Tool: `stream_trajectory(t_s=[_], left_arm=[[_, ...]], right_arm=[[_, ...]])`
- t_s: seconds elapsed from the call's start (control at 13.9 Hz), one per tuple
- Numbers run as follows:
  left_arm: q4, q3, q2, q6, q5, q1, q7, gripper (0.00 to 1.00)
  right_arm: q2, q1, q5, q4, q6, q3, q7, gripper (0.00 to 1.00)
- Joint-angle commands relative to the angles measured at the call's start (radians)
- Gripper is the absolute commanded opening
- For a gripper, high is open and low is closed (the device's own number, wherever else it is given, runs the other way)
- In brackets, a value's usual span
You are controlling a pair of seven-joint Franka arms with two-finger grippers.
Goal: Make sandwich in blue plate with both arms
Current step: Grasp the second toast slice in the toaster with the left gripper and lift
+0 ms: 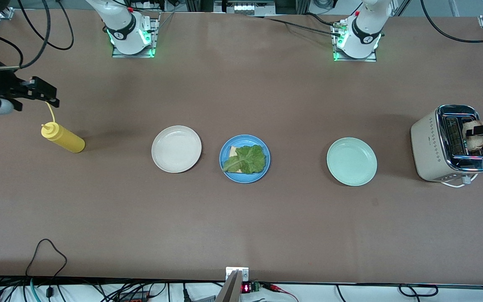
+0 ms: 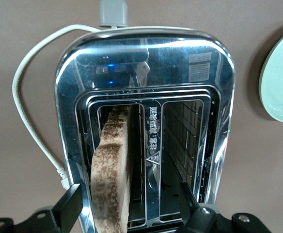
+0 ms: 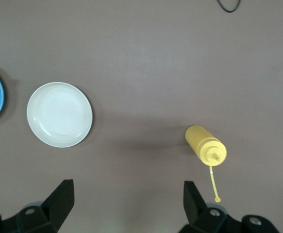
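Scanning from the right arm's end of the brown surface [image 1: 241, 226], we find the right gripper [image 1: 36, 93] hanging over the yellow squeeze bottle [image 1: 63, 137], its fingers [image 3: 59, 201] spread wide with nothing between them. We then pass the cream-white plate [image 1: 176, 149], just beside the blue plate [image 1: 244, 158] near the middle. On that blue plate lies one bread slice [image 1: 233, 152] with a ruffled lettuce leaf [image 1: 247, 159] on top; we see no second slice there. The mint-green plate [image 1: 351, 161] comes next. At the left arm's end stands the toaster [image 1: 449, 144]. Our left gripper [image 1: 482, 132] is over it, fingers [image 2: 69, 206] either side of a toasted bread slice [image 2: 113, 179] that stands partly raised in one slot; they are closing but do not pinch it yet.
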Motion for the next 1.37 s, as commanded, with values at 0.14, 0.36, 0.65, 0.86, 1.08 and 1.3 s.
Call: stream_trajectory(t_s=[0.14,0.36,0.65,0.86,1.08,1.3], left_arm=[[0.03,-0.007,0.013,-0.015,0.013,0.011,0.027,0.07],[0.03,-0.008,0.013,-0.016,0.016,0.029,0.033,0.01],[0.041,-0.013,-0.037,-0.057,0.016,0.029,0.044,0.01],[0.249,-0.03,-0.066,-0.288,0.0,0.008,0.046,0.01],[0.38,-0.073,-0.071,-0.447,-0.005,-0.066,0.034,0.01],[0.374,-0.203,-0.125,-0.527,-0.092,-0.08,-0.089,0.01]], right_arm=[[0.05,0.008,-0.007,0.043,-0.03,-0.006,0.024,1.0],[0.062,-0.001,0.039,0.05,-0.03,-0.01,0.08,1.0],[0.065,0.01,0.043,0.049,-0.03,-0.007,0.17,1.0],[0.064,0.011,0.041,0.046,-0.032,-0.007,0.173,1.0],[0.064,0.007,0.043,0.043,-0.035,-0.007,0.177,1.0],[0.065,0.004,0.044,0.04,-0.038,-0.007,0.182,1.0]])
